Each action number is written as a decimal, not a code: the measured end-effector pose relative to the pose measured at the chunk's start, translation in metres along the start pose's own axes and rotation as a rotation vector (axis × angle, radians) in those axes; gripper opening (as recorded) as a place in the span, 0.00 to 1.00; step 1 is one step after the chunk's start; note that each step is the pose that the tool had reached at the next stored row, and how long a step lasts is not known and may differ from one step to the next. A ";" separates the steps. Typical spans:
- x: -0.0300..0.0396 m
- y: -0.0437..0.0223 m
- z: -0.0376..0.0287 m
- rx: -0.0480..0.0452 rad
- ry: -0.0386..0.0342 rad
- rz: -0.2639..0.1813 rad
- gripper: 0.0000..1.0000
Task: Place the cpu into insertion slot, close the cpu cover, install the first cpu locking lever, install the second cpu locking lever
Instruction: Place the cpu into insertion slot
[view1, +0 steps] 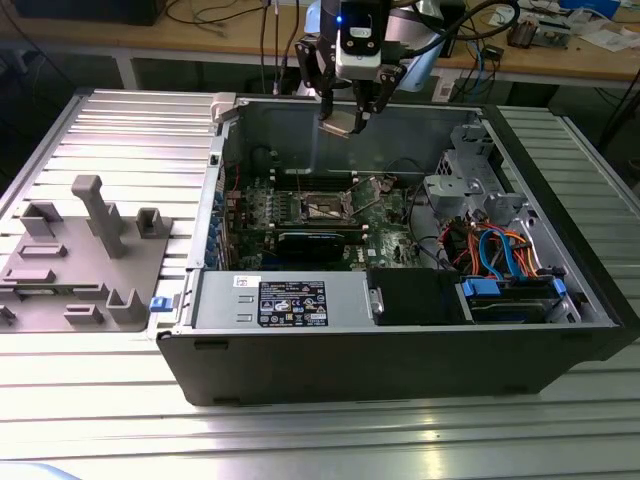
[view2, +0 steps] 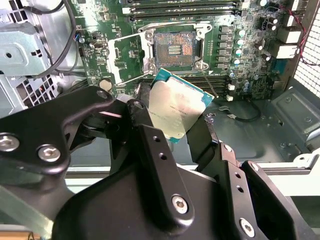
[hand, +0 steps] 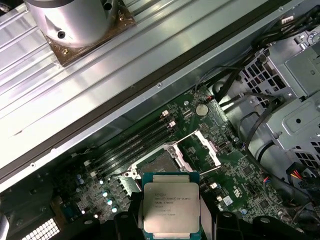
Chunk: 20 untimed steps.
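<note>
The claw (view2: 176, 116) is closed narrowly on the cpu (view2: 178, 102), its black fingers (view2: 202, 136) pinching two opposite edges of the chip. The silver-grey metal lid faces outward and the chip hangs tilted. In the exterior view the claw (view1: 346, 116) carries the cpu (view1: 338, 123) in the air above the back of the open computer case (view1: 400, 350), well clear of the board.

The chip is likely light, thin and stiff. Its smooth lid and slim green rim give little to bite on, so it could slip or twist between the pads. The underside contacts and the socket pins are probably delicate, so the edges are the sensible place to hold it, as here.

Below it on the green motherboard (view2: 250, 60) lies the insertion slot (view2: 174, 47), bare and dark inside its silvery rim. The cpu cover (view2: 126, 61) is swung open just beside it, a thin frame with a square window. In the first wrist view the cpu (hand: 171, 207) overlaps part of the slot (hand: 159, 164).

The case rests on a ribbed metal desk (view1: 120, 120).
</note>
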<state>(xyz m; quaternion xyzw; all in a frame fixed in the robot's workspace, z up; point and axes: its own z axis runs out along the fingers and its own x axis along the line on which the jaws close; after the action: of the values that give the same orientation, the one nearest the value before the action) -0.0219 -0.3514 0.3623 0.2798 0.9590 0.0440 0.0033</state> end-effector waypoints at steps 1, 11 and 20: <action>0.0000 0.0000 0.0000 0.0000 0.0000 0.000 0.54; 0.0000 0.0000 0.0006 0.0022 -0.0115 0.102 0.54; 0.0000 -0.0001 0.0017 0.0053 -0.0248 0.217 0.54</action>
<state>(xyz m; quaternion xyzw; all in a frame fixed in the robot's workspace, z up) -0.0219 -0.3514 0.3606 0.3824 0.9231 0.0381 0.0096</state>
